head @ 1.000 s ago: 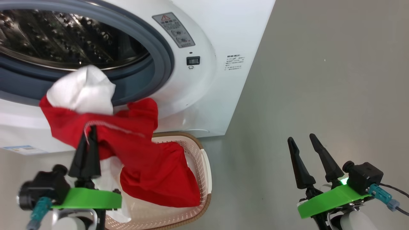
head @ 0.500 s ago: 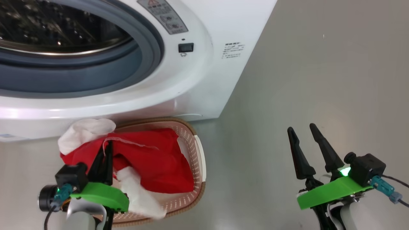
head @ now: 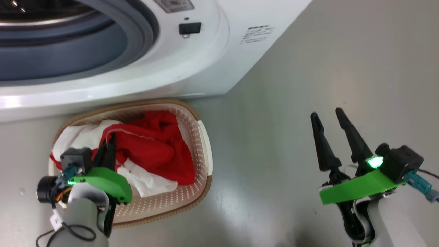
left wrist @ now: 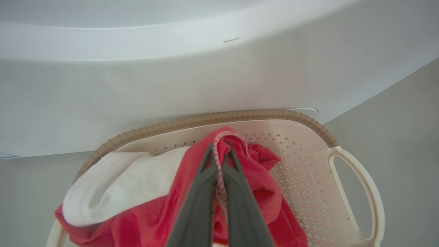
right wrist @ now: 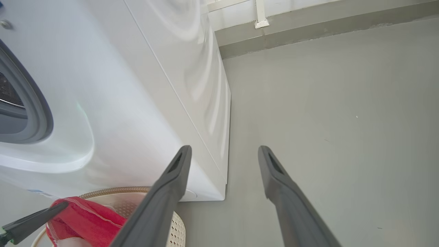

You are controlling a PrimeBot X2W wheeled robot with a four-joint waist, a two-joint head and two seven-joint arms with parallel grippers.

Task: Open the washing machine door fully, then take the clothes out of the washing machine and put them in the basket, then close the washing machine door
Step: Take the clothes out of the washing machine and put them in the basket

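left gripper (left wrist: 218,151) pinched on stitched hem (left wrist: 226,133) of soft red-and-white clothes (head: 157,147), low inside cream perforated brown-rimmed basket (head: 178,197) at 6 o'clock of white washing machine (head: 205,61), so release lands inside. right gripper (head: 326,113) spread wide, empty, 3 o'clock.

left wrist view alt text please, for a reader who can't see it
The left pincer is shut on a white-stitched hem of the red and white clothes, which lie bunched in the cream perforated basket. The basket stands on the grey floor just in front of the white washing machine.
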